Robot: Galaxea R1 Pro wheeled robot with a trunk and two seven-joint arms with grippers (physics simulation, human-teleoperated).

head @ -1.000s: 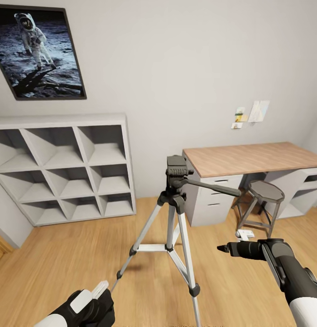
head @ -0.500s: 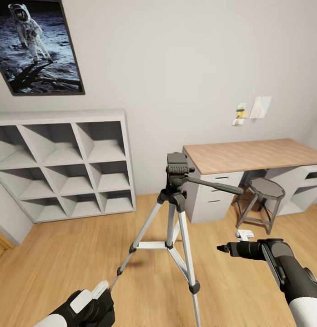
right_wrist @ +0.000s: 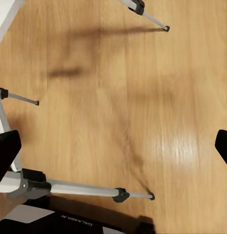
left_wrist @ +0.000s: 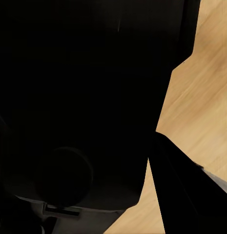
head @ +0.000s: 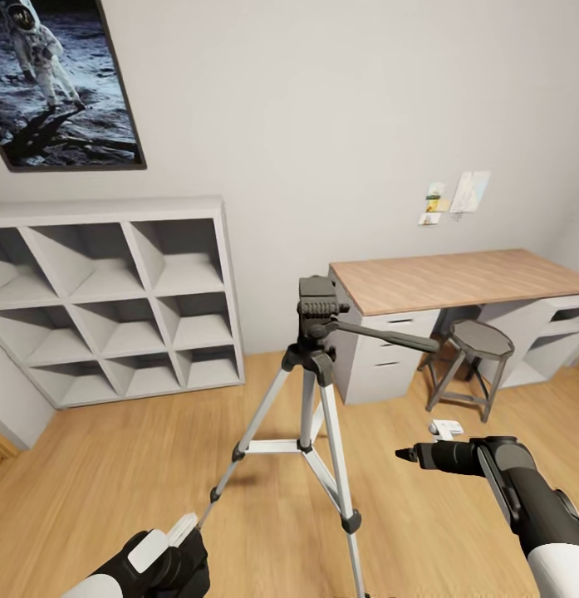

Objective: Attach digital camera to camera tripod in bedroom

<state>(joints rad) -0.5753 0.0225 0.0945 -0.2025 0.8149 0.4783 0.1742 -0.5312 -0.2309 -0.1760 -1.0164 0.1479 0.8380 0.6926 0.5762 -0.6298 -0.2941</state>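
Head view. The camera tripod (head: 310, 390) stands upright on the wood floor (head: 115, 490), centre, legs splayed, its black pan head (head: 318, 311) uppermost and its handle (head: 380, 335) pointing right toward the worktop (head: 455, 278). Cube shelving (head: 115, 299) lies far left; a stool (head: 472, 357) stands right. The left end effector (head: 177, 544), near left, cannot be judged apart or together; a dark mass close to the lens in its wrist view may be the digital camera. The right end effector (head: 414, 454), near right, appears empty with its fingers (right_wrist: 6, 151) apart. Judgement: the tripod is light and tippable; any camera is rigid and smooth, best gripped by its body, lens clear.
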